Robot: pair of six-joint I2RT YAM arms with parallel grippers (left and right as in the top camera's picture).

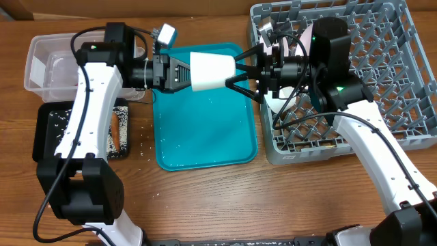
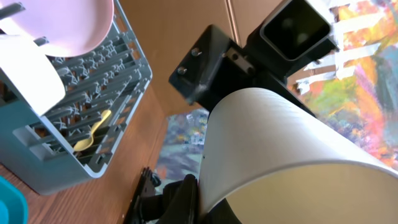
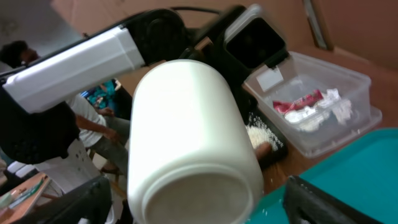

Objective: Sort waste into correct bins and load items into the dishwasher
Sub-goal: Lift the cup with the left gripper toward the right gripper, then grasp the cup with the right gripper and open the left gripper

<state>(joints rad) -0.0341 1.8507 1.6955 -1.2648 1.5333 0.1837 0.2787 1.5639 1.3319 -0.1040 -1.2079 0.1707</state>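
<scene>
A white cup (image 1: 213, 71) hangs sideways above the teal tray. My left gripper (image 1: 186, 71) is shut on its wide rim end; one finger (image 2: 186, 196) presses the cup wall (image 2: 280, 149). My right gripper (image 1: 237, 70) is open, with a finger on each side of the cup's base (image 3: 193, 186), not closed on it. The grey dish rack (image 1: 389, 89) stands at the right and holds a pink plate (image 2: 74, 25) and a white bowl (image 2: 28, 78). The clear tub (image 1: 44, 65) holds a red wrapper (image 3: 298, 101) and white paper (image 3: 339, 111). The black tray (image 1: 48, 133) holds rice (image 3: 258, 134).
The teal tray (image 1: 205, 137) lies mid-table with a few rice grains on it. A yellow spoon (image 2: 93, 134) lies in the rack. An orange stick (image 1: 117, 137) lies at the black tray's right side. Loose grains dot the wood near the tray.
</scene>
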